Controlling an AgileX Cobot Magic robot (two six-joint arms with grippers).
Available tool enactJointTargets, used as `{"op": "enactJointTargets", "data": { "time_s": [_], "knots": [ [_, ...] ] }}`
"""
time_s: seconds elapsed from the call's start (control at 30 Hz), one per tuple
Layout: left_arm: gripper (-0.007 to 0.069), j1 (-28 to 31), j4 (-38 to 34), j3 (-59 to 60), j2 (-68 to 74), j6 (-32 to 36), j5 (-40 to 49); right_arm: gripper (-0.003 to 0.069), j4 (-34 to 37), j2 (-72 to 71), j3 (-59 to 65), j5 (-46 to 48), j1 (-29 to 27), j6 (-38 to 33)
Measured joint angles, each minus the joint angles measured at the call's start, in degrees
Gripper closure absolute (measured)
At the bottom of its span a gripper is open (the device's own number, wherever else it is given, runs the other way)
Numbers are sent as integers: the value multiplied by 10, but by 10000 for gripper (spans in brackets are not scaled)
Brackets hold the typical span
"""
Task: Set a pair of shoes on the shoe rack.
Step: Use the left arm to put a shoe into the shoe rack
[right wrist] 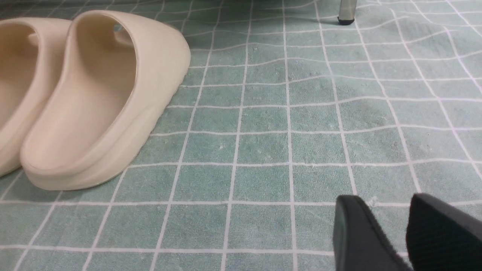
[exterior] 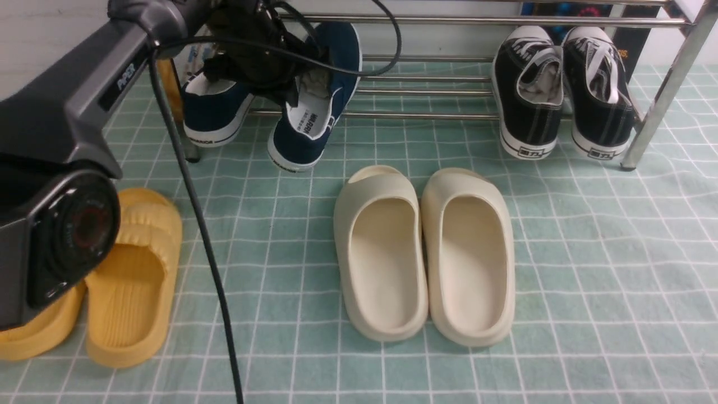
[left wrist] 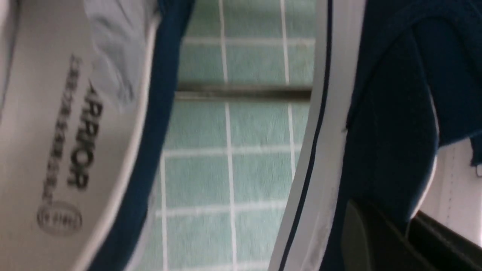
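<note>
The chrome shoe rack [exterior: 426, 115] spans the top of the front view, and its lower bars bear the pair of navy slip-ons at the upper left, while black lace-up sneakers [exterior: 530, 95] are seen at the upper right. Cream slides [exterior: 384, 252] are set on the checked cloth [exterior: 589, 269] at centre. Of the pair, the left-hand navy shoe [exterior: 216, 109] is partly hidden by the arm; the right-hand navy shoe [exterior: 305, 137] is slanted and tilted, its heel jutting past the front bar. Its thin canvas side wall is pinched at the opening's edge by the left gripper [left wrist: 407, 226], whose jaws are closed but for the cloth between them. The right gripper [right wrist: 393, 222] is partly open over the cloth, with nothing held. The shoe should be light, its upper soft and apt to fold, its rubber sole stiffer and likely to catch on the bars. The side wall is well suited to a firm pinch; small turns are advised, as the shoe may swivel about so narrow a hold before being straightened and released.
</note>
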Motion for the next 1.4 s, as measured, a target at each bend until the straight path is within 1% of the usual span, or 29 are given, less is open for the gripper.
{"op": "enactJointTargets", "data": {
  "time_s": [0.17, 0.37, 0.47, 0.6, 0.63, 0.67, 0.77, 0.83, 0.9, 0.97, 1.07, 1.1, 1.2, 1.23, 1.27, 1.33, 1.4],
  "knots": [
    [618, 0, 32, -33, 31, -32, 2, 419, 0, 0, 0, 0, 0, 0],
    [617, 1, 63, -36, 46, -34, -24, 419, 0, 0, 0, 0, 0, 0],
    [588, 1, 63, -36, 46, -38, -27, 419, 0, 0, 0, 0, 0, 0],
    [466, 1, 63, -42, 46, -83, -51, 419, 0, 0, 0, 0, 0, 0],
    [459, 1, 63, -42, 46, -86, -52, 419, 0, 0, 0, 0, 0, 0],
    [408, 1, 61, -43, 46, -101, -57, 419, 0, 0, 0, 0, 0, 0],
    [304, 0, 59, -43, 45, -120, -57, 419, 0, 0, 0, 0, 0, 0],
    [263, 0, 58, -43, 41, -122, -50, 419, 0, 0, 0, 0, 0, 0],
    [245, 0, 58, -43, 33, -123, -40, 419, 0, 0, 0, 0, 0, 0],
    [241, 0, 58, -43, 25, -122, -31, 419, 0, 0, 0, 0, 0, 0],
    [248, 0, 56, -45, 4, -104, 20, 419, 0, 0, 0, 0, 0, 0],
    [249, 0, 56, -45, 4, -103, 23, 419, 0, 0, 0, 0, 0, 0],
    [294, 0, 52, -46, -1, -69, 89, 419, 0, 0, 0, 0, 0, 0],
    [313, 0, 48, -46, -1, -61, 96, 419, 0, 0, 0, 0, 0, 0],
    [313, 0, 47, -46, -1, -61, 97, 419, 0, 0, 0, 0, 0, 0],
    [372, 0, 36, -45, -8, -45, 102, 419, 0, 0, 0, 0, 0, 0],
    [411, 0, 36, -45, -21, -40, 105, 419, 0, 0, 0, 0, 0, 0]
  ]
}}
